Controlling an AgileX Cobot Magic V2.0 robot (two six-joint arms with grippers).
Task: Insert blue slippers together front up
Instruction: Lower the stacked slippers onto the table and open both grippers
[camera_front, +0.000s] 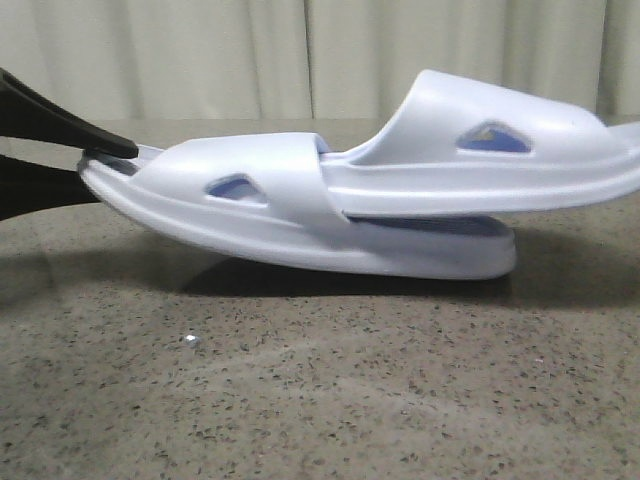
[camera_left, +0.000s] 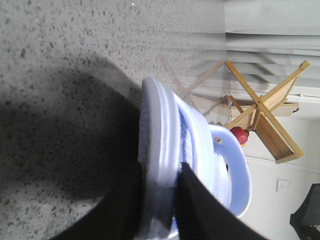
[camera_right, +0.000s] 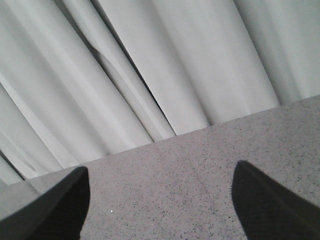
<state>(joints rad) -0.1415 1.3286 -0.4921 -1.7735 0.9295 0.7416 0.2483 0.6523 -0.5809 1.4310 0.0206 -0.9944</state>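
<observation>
The left gripper was clamped on the toe edge of the lower slipper, its dark fingers pinching the sole from both sides; the upper slipper sat pushed part-way under the lower one's strap, toe jutting out to the right, the pair resting on the speckled table. The right gripper was spread wide over bare table, holding nothing; the danger, as I judged it, was that shallow nesting; a tilt or tug could let the upper slipper slide back out, or the toe slip from the pinch.
</observation>
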